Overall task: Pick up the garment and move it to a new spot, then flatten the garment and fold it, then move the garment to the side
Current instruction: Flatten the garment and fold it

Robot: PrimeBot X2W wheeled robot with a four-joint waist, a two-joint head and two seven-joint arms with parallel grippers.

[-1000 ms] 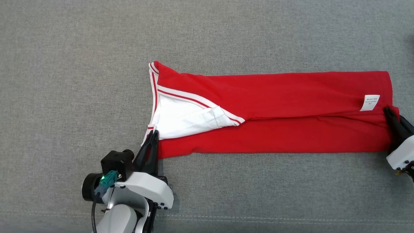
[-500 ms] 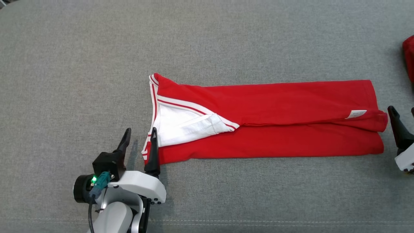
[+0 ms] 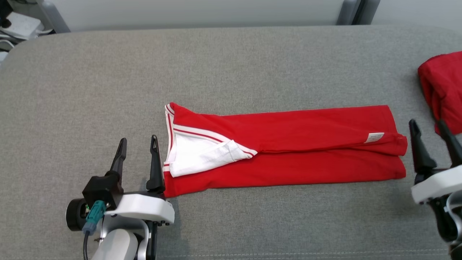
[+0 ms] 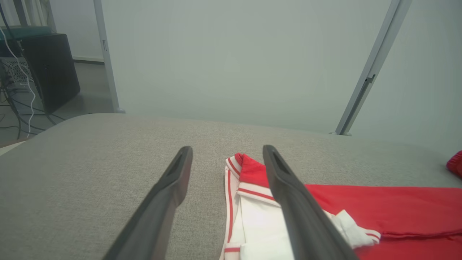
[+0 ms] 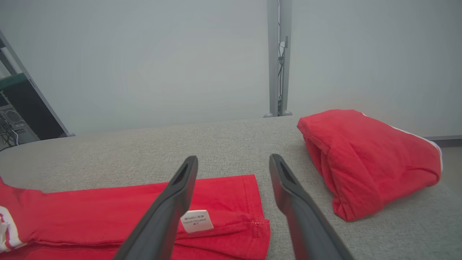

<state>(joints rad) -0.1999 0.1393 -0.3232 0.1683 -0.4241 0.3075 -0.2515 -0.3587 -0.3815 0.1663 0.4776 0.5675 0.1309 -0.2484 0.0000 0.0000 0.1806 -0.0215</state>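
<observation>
The garment (image 3: 288,151) lies flat on the grey fabric-covered counter (image 3: 231,65), folded into a long red strip that runs across in front of me. Its collar end, with the white panel (image 3: 202,153) and red-and-white striped trim, is toward my left. The hemmed end with the small white label (image 3: 374,137) is toward my right.

My left hand (image 3: 138,139) sits at the collar end with its fingers spread wide and nothing between them. The inner finger (image 3: 155,162) stands just beside the striped edge (whether it brushes the cloth I cannot tell), and the outer one is over bare counter. In the left wrist view, the left hand (image 4: 228,150) has the collar corner showing between its two fingers.

My right hand (image 3: 426,123) is also spread wide and holds nothing. It sits just past the hemmed end, apart from the cloth. In the right wrist view, the right hand (image 5: 234,158) has the label (image 5: 196,221) beside its one finger. A second red bundle (image 3: 442,86) lies on the counter off to its other side, near but clear of the finger.
</observation>
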